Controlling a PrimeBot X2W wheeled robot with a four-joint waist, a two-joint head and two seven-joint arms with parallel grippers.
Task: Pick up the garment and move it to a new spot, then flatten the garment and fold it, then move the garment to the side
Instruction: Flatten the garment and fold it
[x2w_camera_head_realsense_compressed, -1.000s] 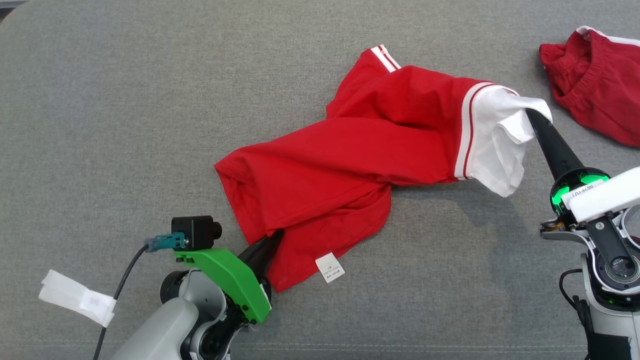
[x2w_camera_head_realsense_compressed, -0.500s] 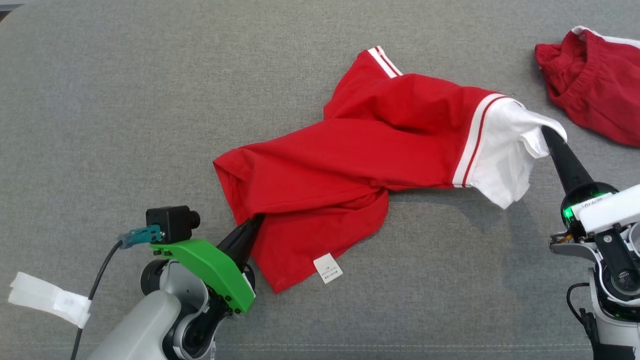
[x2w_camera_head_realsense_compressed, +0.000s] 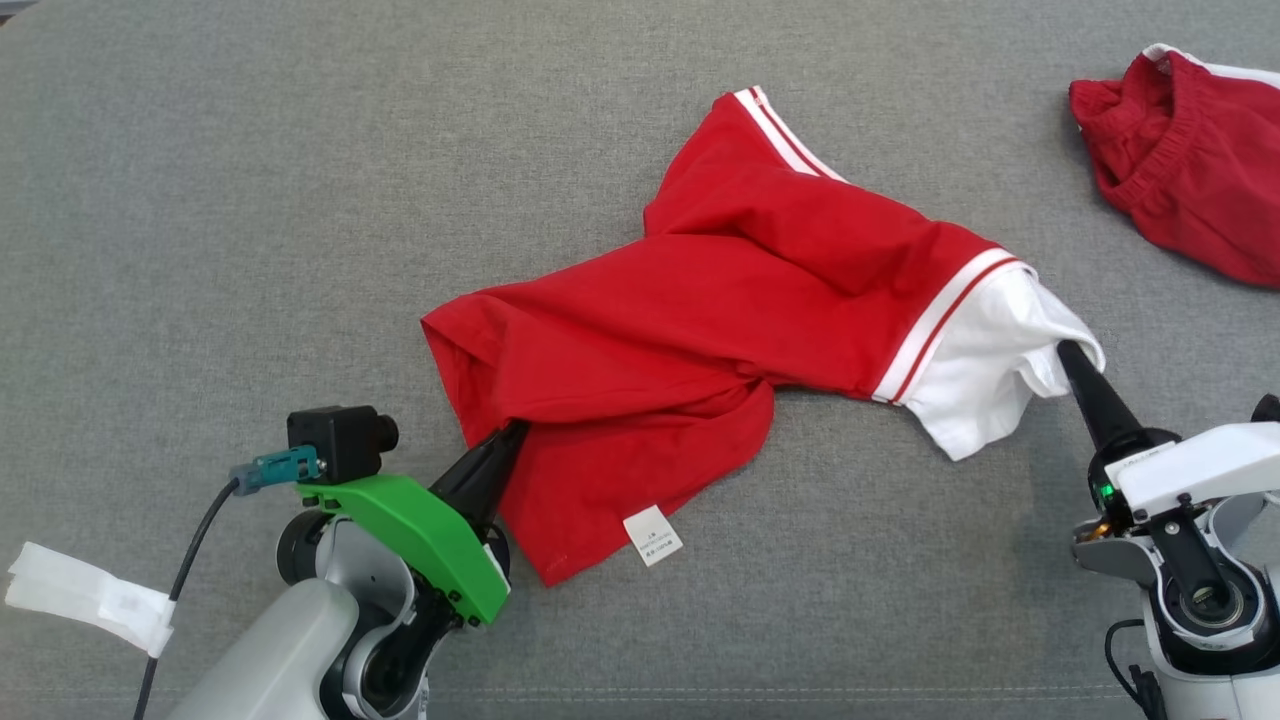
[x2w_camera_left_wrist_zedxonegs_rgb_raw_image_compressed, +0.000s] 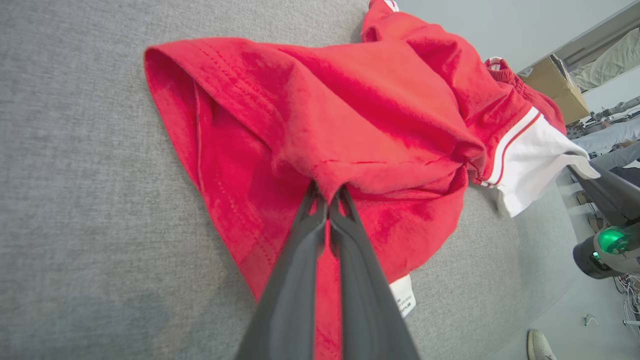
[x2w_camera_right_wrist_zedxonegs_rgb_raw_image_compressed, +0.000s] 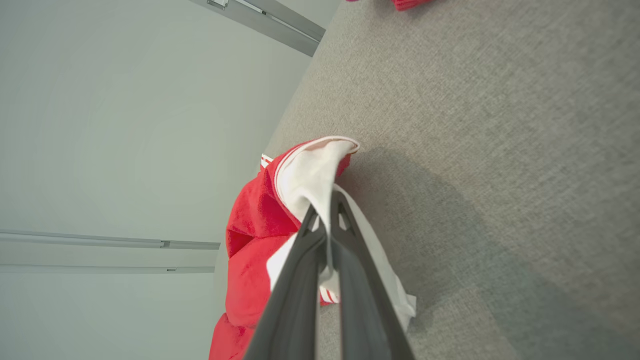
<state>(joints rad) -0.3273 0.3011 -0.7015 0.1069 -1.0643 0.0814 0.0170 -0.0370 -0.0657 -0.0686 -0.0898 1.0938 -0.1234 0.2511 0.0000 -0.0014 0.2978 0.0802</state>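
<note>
A red garment (x2w_camera_head_realsense_compressed: 700, 330) with white striped sleeves lies twisted across the grey padded surface (x2w_camera_head_realsense_compressed: 250, 200). My left gripper (x2w_camera_head_realsense_compressed: 510, 437) is shut on its red lower hem at the lower left; the left wrist view shows the garment (x2w_camera_left_wrist_zedxonegs_rgb_raw_image_compressed: 360, 110) bunched where the left gripper (x2w_camera_left_wrist_zedxonegs_rgb_raw_image_compressed: 327, 192) pinches it. My right gripper (x2w_camera_head_realsense_compressed: 1068, 352) is shut on the white sleeve end at the right, which hangs lifted a little; in the right wrist view the garment (x2w_camera_right_wrist_zedxonegs_rgb_raw_image_compressed: 305, 175) is pinched by the right gripper (x2w_camera_right_wrist_zedxonegs_rgb_raw_image_compressed: 327, 207). A white care label (x2w_camera_head_realsense_compressed: 652, 535) shows near the hem.
A second red piece of clothing (x2w_camera_head_realsense_compressed: 1180, 150) with an elastic waistband lies at the far right top. A white tag (x2w_camera_head_realsense_compressed: 90, 600) on a cable hangs beside my left arm. A cardboard box (x2w_camera_left_wrist_zedxonegs_rgb_raw_image_compressed: 555, 85) stands beyond the surface in the left wrist view.
My left gripper has closed on the red hem. My right gripper has drawn the white sleeve down and nearer to me, stretching the garment flatter across the surface.
</note>
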